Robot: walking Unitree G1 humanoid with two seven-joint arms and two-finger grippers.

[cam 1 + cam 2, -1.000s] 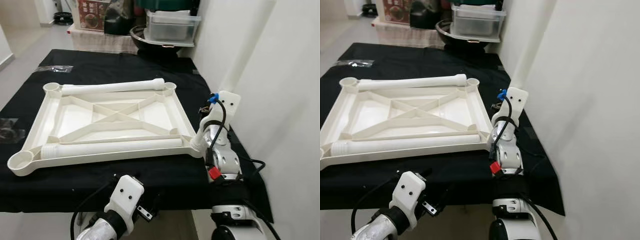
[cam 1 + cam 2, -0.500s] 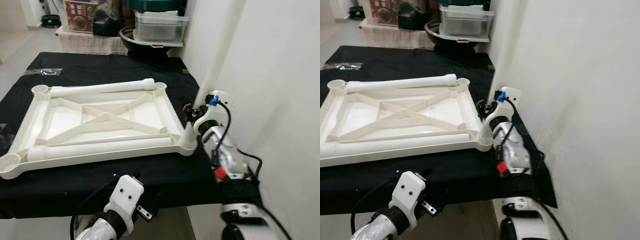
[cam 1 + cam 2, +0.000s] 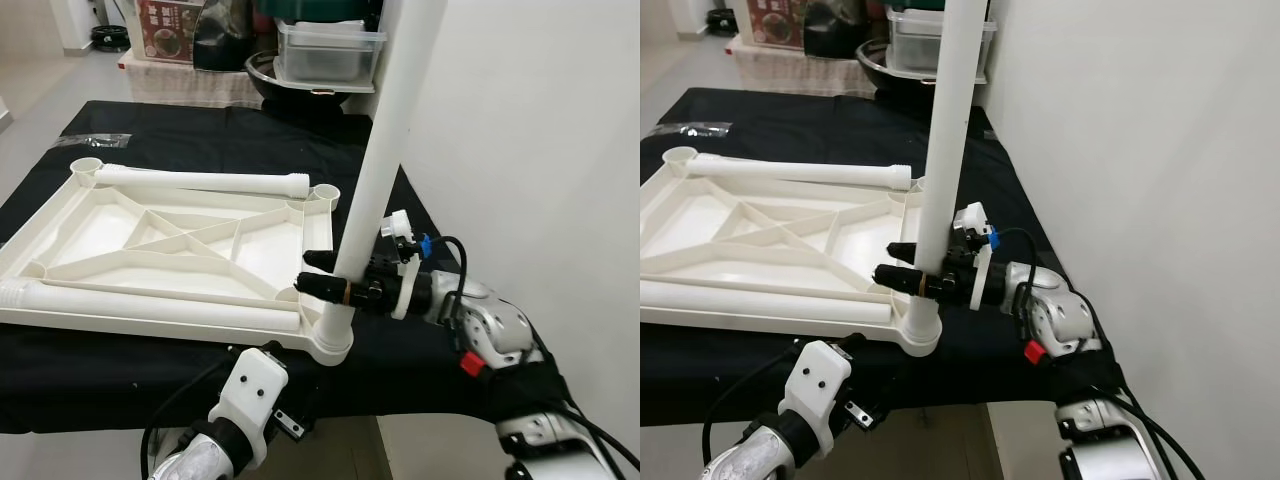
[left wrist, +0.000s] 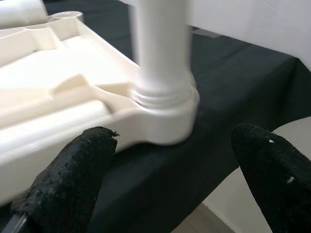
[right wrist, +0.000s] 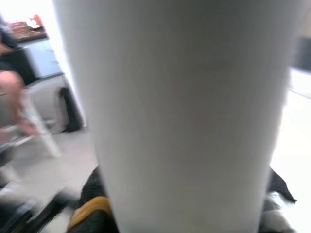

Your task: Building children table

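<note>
The white table top [image 3: 190, 245] lies upside down on the black-covered table [image 3: 420, 350]. A white leg [image 3: 385, 140] stands upright in its near right corner socket [image 3: 335, 345]. My right gripper [image 3: 325, 275] reaches in from the right and is shut on this leg just above the socket; the leg [image 5: 180, 111] is close up in the right wrist view. Two more legs lie on the top, one along the far edge [image 3: 200, 181] and one along the near edge [image 3: 150, 308]. My left gripper [image 4: 167, 174] is open, low before the table edge, facing the socket [image 4: 165, 116].
A white wall [image 3: 520, 150] runs close along the table's right side. Beyond the far edge stand a clear plastic bin [image 3: 330, 50] and a dark bowl [image 3: 285, 80]. A small plastic bag [image 3: 95, 140] lies at the far left of the cloth.
The view has shifted. My right arm has swung round to point left, and the leg already upright in the near right corner socket now has the right gripper shut on it.
</note>
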